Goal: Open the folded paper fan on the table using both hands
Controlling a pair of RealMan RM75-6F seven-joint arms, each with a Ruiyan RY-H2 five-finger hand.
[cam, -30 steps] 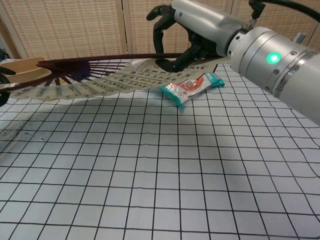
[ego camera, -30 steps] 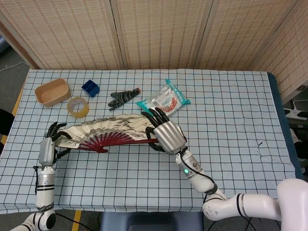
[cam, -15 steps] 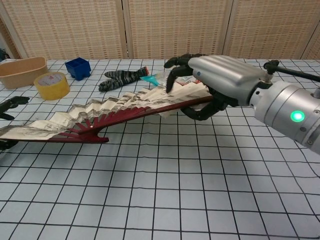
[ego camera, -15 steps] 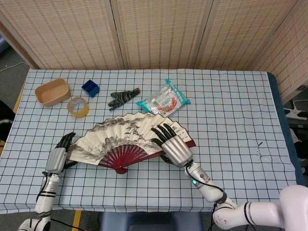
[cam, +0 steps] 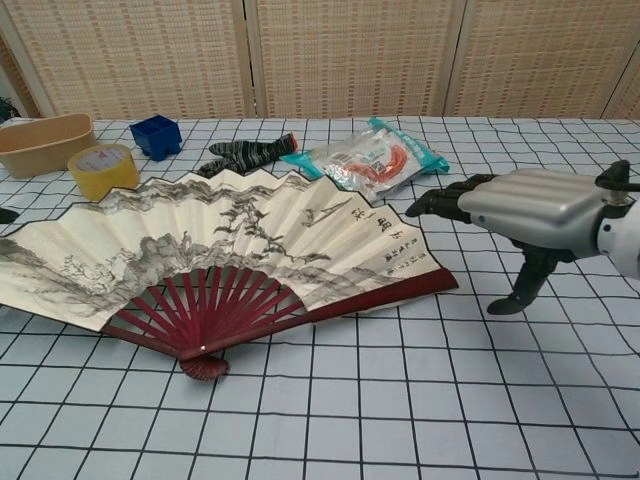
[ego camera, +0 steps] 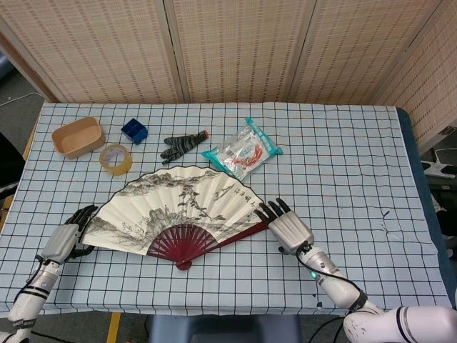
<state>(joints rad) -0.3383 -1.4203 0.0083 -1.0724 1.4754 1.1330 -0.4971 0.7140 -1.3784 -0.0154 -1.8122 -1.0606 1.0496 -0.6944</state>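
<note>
paper fan [ego camera: 178, 211] fully spread, flat on table [ego camera: 343, 164], below snack packet [ego camera: 243, 150] | right robot hand [ego camera: 289, 227] just off fan's right rib, fingers spread, holding nothing | left robot hand [ego camera: 66, 238] at fan's left edge, looks empty, contact unclear

You see the fan [ego camera: 182, 211] spread flat on the surface [ego camera: 343, 164], your left robot hand [ego camera: 63, 239] and right robot hand [ego camera: 289, 229] empty at its ends.

The fan [ego camera: 182, 211] lies spread between left hand [ego camera: 63, 239] and right hand [ego camera: 289, 229].
</note>
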